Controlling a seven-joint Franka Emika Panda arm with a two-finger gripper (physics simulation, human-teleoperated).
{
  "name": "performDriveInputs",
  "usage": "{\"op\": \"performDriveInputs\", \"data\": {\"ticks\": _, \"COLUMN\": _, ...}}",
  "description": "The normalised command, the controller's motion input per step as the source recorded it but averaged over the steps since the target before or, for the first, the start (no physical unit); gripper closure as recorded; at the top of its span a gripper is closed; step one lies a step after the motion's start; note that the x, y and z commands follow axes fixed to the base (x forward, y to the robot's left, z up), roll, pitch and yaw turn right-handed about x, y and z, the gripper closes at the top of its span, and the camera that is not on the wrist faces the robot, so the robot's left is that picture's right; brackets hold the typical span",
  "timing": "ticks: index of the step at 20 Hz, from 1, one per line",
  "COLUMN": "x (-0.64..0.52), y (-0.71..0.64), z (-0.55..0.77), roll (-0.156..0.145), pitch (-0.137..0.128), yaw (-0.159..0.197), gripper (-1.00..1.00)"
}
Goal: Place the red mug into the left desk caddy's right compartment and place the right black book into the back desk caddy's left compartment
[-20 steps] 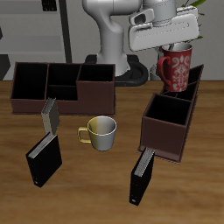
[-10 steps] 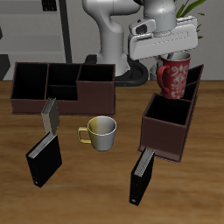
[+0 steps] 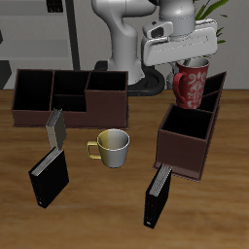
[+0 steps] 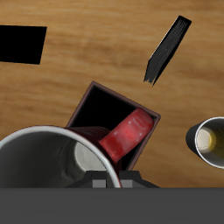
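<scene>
Red mug (image 3: 192, 84) held aloft in gripper (image 3: 192, 60), jaws clamped on rim, above left caddy (image 3: 188, 141). Step: mug delivery. Square end section (image 4: 112, 112) looks roughly under mug, alignment hard to judge. Next: centre, lower, release. Black book (image 3: 156, 201) untouched.

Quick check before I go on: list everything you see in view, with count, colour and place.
Red mug: one, red, white inside, held above the left desk caddy.
Left desk caddy: one, dark reddish-brown, end-on, beneath the mug.
Back desk caddy: one, dark reddish-brown, broadside, far back on the table.
Black books: two, black with grey page edges; one by the left caddy's front, one before the back caddy.
Silver mug: one, silver-grey, yellow handle, between the caddies.
Table: one, wood-brown.
Tool: one, white and grey, gripping the mug's rim.
</scene>
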Motion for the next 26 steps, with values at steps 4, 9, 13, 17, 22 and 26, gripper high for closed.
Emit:
{"op": "performDriveInputs", "data": {"ticks": 4, "x": 0.08, "y": 0.00, "z": -0.12, "roll": -0.056, "pitch": 0.017, "yaw": 0.029, "gripper": 1.00}}
{"op": "performDriveInputs", "data": {"ticks": 9, "x": 0.03, "y": 0.03, "z": -0.12, "roll": -0.010, "pitch": 0.023, "yaw": 0.033, "gripper": 1.00}}
{"op": "performDriveInputs", "data": {"ticks": 13, "x": -0.05, "y": 0.15, "z": -0.12, "roll": 0.014, "pitch": -0.004, "yaw": 0.054, "gripper": 1.00}}
{"op": "performDriveInputs", "data": {"ticks": 17, "x": 0.05, "y": -0.02, "z": -0.17, "roll": -0.022, "pitch": 0.029, "yaw": 0.024, "gripper": 1.00}}
{"op": "performDriveInputs", "data": {"ticks": 22, "x": 0.09, "y": -0.02, "z": -0.22, "roll": -0.032, "pitch": 0.034, "yaw": 0.026, "gripper": 1.00}}
{"op": "performDriveInputs", "data": {"ticks": 26, "x": 0.02, "y": -0.06, "z": -0.17, "roll": -0.036, "pitch": 0.019, "yaw": 0.034, "gripper": 1.00}}
